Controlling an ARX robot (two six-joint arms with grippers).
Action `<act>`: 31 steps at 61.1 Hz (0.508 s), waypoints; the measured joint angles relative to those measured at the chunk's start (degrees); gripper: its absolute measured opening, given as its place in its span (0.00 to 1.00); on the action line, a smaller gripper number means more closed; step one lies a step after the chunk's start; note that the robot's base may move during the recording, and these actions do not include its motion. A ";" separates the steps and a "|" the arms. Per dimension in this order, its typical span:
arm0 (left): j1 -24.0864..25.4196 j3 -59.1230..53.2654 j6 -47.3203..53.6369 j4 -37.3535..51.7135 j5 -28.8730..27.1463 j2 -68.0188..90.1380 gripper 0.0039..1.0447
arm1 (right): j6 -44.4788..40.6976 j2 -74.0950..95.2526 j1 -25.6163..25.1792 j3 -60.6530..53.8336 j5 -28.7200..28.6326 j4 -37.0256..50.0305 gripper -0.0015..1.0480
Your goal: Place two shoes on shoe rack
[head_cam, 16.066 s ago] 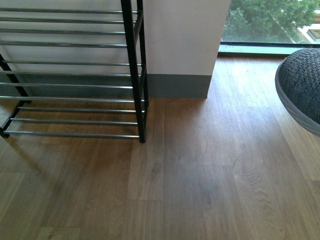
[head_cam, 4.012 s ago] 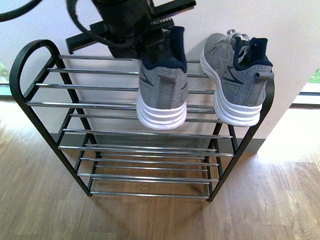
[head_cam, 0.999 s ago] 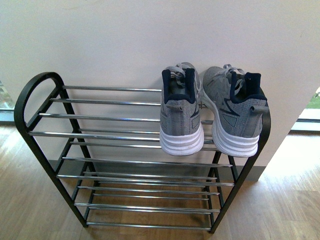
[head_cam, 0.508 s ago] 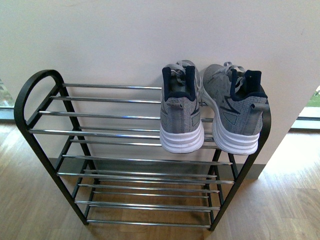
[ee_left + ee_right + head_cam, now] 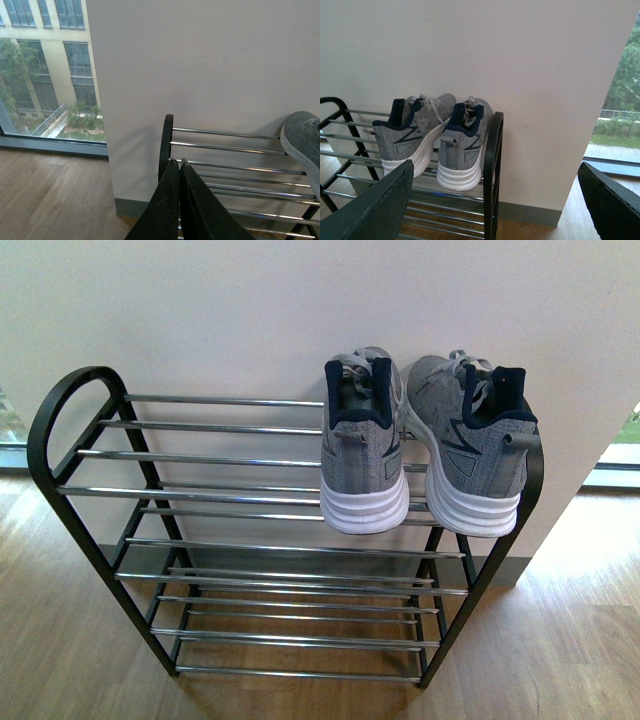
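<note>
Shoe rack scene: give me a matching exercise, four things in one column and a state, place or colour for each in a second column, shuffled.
Column one
1. left gripper
2. right gripper
3. grey sneakers
4. shoe rack frame

Column two
A. black, with a rounded arch at each end
B. fingers spread wide apart, nothing between them
C. side by side on the top tier at the rack's right end, heels toward the front camera
D. fingers closed against each other, holding nothing

Pairs: 1-D, 2-B, 3-C, 4-A
</note>
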 joint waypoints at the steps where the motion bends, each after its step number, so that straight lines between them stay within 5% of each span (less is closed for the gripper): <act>1: 0.00 0.00 0.00 -0.39 0.00 -0.39 0.01 | 0.00 0.00 0.00 0.00 0.00 0.00 0.91; 23: 0.00 0.00 0.00 -6.38 0.00 -6.36 0.01 | 0.00 0.00 0.00 0.00 0.00 0.00 0.91; 31: 0.00 0.02 0.02 -16.24 0.00 -15.43 0.01 | 0.00 0.00 0.00 0.00 0.00 0.00 0.91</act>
